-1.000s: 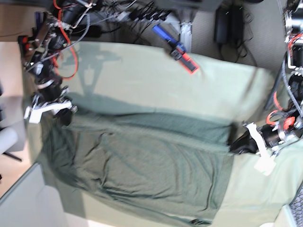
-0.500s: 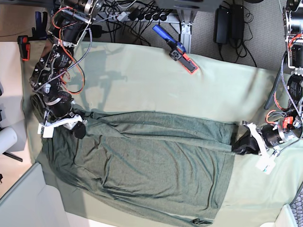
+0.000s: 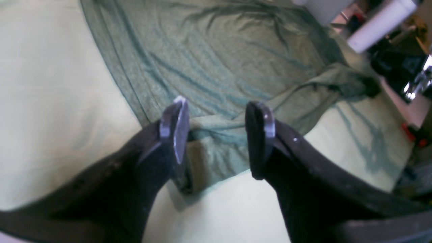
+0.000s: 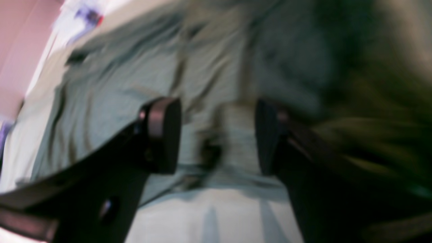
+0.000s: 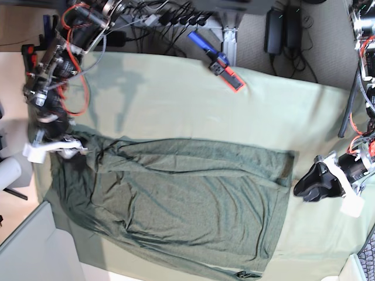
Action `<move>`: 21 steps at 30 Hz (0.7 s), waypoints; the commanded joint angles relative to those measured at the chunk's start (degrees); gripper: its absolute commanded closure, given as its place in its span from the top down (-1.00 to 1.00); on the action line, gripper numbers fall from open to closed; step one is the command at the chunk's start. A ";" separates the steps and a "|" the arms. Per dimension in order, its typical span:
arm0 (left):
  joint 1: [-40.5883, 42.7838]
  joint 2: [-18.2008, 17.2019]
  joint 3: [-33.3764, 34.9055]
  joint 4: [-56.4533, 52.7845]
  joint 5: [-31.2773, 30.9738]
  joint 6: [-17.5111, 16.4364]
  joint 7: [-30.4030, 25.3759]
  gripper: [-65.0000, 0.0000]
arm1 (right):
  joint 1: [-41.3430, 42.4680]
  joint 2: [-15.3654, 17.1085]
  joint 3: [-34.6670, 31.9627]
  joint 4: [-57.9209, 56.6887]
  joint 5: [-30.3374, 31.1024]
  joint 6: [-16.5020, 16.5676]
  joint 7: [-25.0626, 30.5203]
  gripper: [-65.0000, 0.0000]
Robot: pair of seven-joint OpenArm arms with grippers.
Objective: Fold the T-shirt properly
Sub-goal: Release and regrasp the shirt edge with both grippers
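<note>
Now that both have let go of the folded edge, left gripper and right gripper stand open and empty, backing off; T-shirt lies flat just ahead of each on table cloth, first fold placed.

bare table cloth beyond T-shirt, cables behind

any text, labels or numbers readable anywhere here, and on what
None can be read.
T-shirt: plain knit, no print or tag showing.
Blue and red tool past the table's far edge: any marking too small to read.
Right wrist view: too blurred to show any lettering.
</note>
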 commanded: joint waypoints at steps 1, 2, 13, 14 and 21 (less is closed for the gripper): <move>0.79 -0.57 -0.74 1.77 -1.38 -0.58 -0.42 -0.04 | -0.61 1.73 2.05 0.98 1.31 1.42 0.66 0.07; 2.05 -0.59 -1.27 2.45 -1.60 -0.58 -0.50 -0.04 | -1.68 2.29 3.80 0.96 1.44 1.42 0.70 0.07; 9.62 -0.37 -1.95 2.89 -3.26 -0.58 -0.46 -0.04 | -11.02 5.57 11.45 -1.55 0.42 1.18 6.01 0.07; 9.57 -0.37 -1.95 2.89 -3.32 -0.58 -0.48 -0.04 | -10.64 5.57 11.45 -2.89 0.35 1.18 6.71 0.07; 9.57 -0.39 -1.95 2.89 -4.22 -0.58 -0.46 -0.04 | -5.14 7.98 11.43 -14.80 -0.22 1.14 8.46 0.07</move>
